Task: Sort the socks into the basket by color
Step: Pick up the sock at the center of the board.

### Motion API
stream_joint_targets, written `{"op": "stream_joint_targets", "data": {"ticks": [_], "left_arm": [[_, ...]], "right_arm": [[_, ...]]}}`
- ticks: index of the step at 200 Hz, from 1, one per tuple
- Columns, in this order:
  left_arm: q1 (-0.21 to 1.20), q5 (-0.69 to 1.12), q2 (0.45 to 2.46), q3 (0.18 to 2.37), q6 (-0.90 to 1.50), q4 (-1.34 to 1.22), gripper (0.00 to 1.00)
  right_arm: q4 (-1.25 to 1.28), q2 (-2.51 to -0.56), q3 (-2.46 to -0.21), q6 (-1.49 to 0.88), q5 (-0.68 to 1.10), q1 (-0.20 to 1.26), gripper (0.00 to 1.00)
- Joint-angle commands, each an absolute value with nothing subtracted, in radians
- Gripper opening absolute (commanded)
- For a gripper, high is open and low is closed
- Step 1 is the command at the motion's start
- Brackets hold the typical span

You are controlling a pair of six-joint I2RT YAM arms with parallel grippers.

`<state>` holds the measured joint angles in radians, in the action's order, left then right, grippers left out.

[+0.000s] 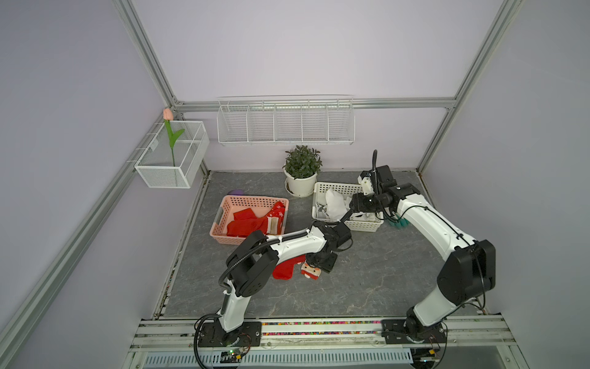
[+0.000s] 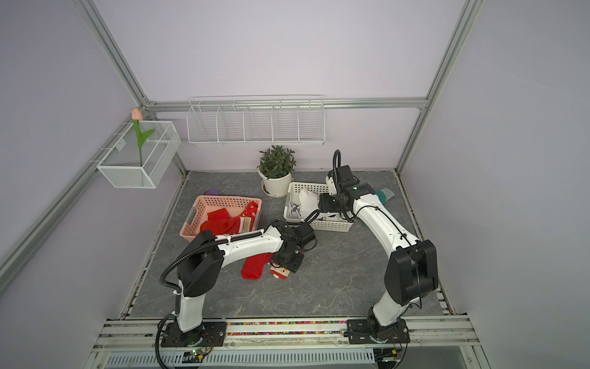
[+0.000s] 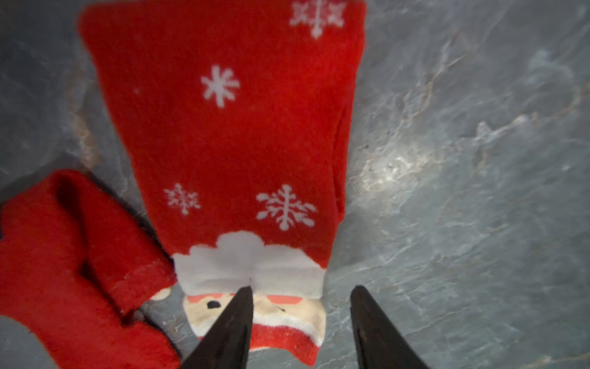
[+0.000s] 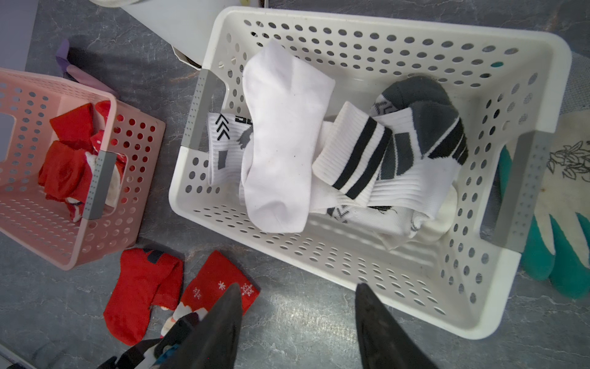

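Note:
Two red socks lie on the grey table in front of the baskets: a plain one (image 1: 285, 270) and a snowflake one with a Santa face (image 3: 230, 134). My left gripper (image 3: 301, 289) hangs open just above the Santa end; one fingertip is over the face, the other over bare table. The pink basket (image 1: 252, 199) holds several red socks (image 1: 252, 223). Inside the white basket (image 4: 383, 24) lie a plain white sock (image 4: 281, 143) and black-and-grey striped socks (image 4: 354, 156). My right gripper (image 4: 297, 286) is open and empty over that basket's near edge.
Teal-and-white gloves (image 4: 562, 198) lie against the white basket's right side. A potted plant (image 1: 301, 172) stands behind and between the baskets. A purple item (image 1: 236, 192) sits behind the pink basket. A wire shelf (image 1: 285, 123) and a mesh box (image 1: 174, 153) hang on the walls.

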<state>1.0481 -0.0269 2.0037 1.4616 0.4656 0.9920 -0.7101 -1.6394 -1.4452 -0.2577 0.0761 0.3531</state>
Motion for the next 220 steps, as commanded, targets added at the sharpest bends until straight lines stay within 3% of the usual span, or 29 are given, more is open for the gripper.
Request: {"op": "stream_joint_targets", "data": {"ticks": [1,50,70,125,192,220], "left_arm": [[1.054,-0.006,2.017,1.440,0.463,0.979,0.53],[1.048,0.006,2.018,1.423,0.463,0.959,0.53],[1.045,0.009,2.017,1.419,0.464,0.956,0.48],[1.043,0.018,2.023,1.412,0.467,0.954,0.34],[1.043,0.015,2.017,1.400,0.477,0.944,0.03],[1.044,0.010,2.005,1.396,0.492,0.943,0.00]], "right_arm": [[-0.690,-1.609,-1.433,-0.258,0.099,0.350,0.59],[-0.690,-1.605,-1.438,-0.263,0.097,0.351,0.59],[-0.690,-1.605,-1.438,-0.263,0.097,0.351,0.59],[-0.693,-1.598,-1.435,-0.263,0.091,0.350,0.59],[-0.692,-1.592,-1.436,-0.263,0.091,0.346,0.59],[-0.694,-1.592,-1.439,-0.262,0.091,0.345,0.59]]}}
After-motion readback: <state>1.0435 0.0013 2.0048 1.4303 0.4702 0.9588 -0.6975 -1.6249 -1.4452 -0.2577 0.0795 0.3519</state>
